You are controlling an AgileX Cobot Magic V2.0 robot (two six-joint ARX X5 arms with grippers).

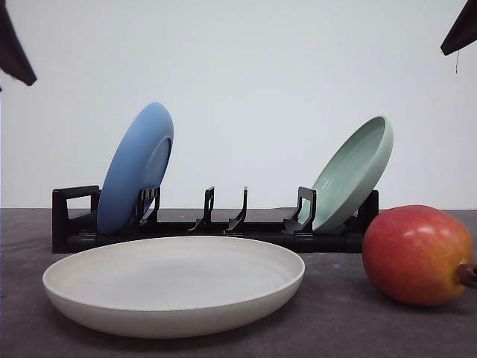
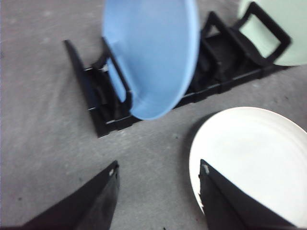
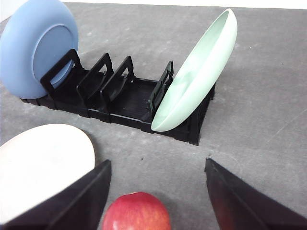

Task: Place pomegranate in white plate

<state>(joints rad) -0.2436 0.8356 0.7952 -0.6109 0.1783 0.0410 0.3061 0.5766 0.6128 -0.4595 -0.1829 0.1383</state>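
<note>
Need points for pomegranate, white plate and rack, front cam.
pomegranate [image 1: 416, 254], front view, middle of the red skin.
white plate [image 1: 112, 306], front view, near outer wall below the rim.
rack [image 1: 74, 216], front view, left end frame.

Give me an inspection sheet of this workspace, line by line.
Surface: dark grey table, matte.
Job's things: pomegranate on the table right of the white plate, apart from it; plate holds nothing.
Clutter: black dish rack behind, blue plate leaning at its left end, pale green plate at its right.
Grippers: left gripper open above the table; right gripper open above the pomegranate.
Cables: nothing seen.
Surroundings: plain white wall.
</note>
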